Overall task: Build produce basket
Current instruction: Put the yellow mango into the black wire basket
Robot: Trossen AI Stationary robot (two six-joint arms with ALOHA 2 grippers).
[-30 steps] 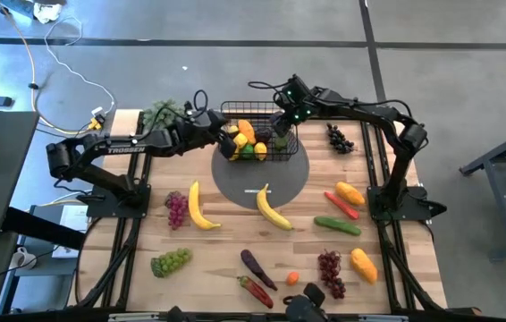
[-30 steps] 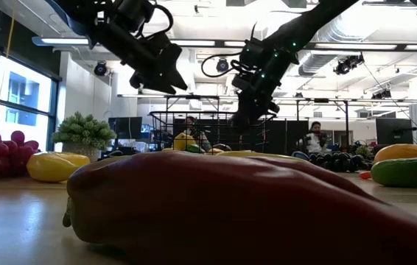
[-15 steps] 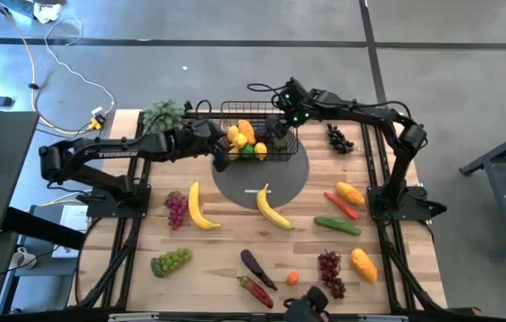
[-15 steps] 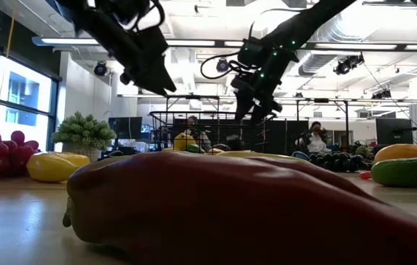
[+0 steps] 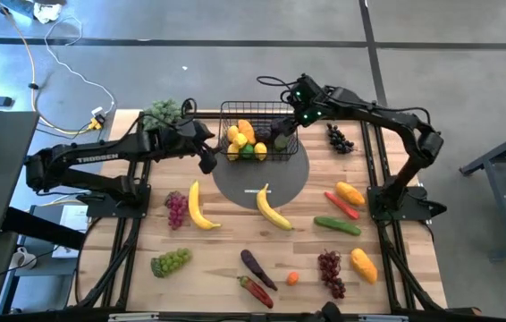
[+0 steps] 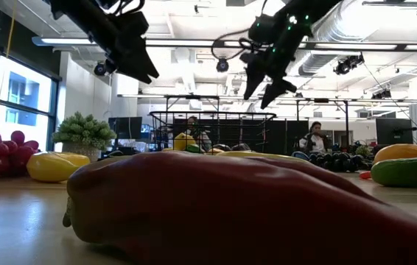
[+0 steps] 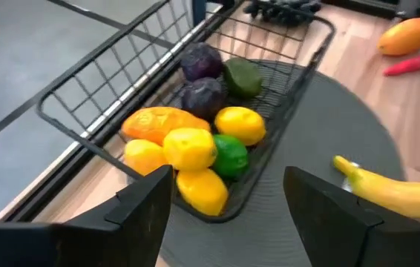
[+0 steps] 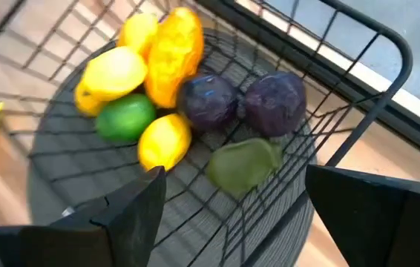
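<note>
High view: basket (image 5: 255, 143) sits on the round grey mat (image 5: 262, 179) at the far middle of the counter (image 5: 217, 259), loaded with lemons, an orange mango, a lime and dark pieces. Left pincer (image 5: 206, 162) hangs just beside the basket's left wall, empty. Right pincer (image 5: 282, 136) is over the basket's right end, fingers apart, nothing in them. Loose produce on the counter: two bananas (image 5: 272, 211), cucumber (image 5: 337, 225), red pepper (image 5: 341, 205), mangoes (image 5: 349, 192), purple, red and green grapes, eggplant (image 5: 257, 267); leafy bunch (image 5: 162, 114) at the far left corner. Low view: both pincers are up above the basket rim (image 6: 212, 115), clear of it; right pincer (image 6: 264, 83) shows spread fingers; a big red pepper (image 6: 253, 206) fills the foreground. Left wrist view: left fingers (image 7: 147, 204) stand apart with nothing between; basket ahead holds lemons (image 7: 188, 148), lime (image 7: 230, 155), mango (image 7: 158, 122), two purple pieces (image 7: 202, 96), an avocado (image 7: 243, 77); banana lies on the mat beside it. Right wrist view: right fingers (image 8: 132, 208) wide apart, empty, looking straight down into the basket; avocado (image 8: 244, 165) lies near the purple pieces (image 8: 273, 102).
</note>
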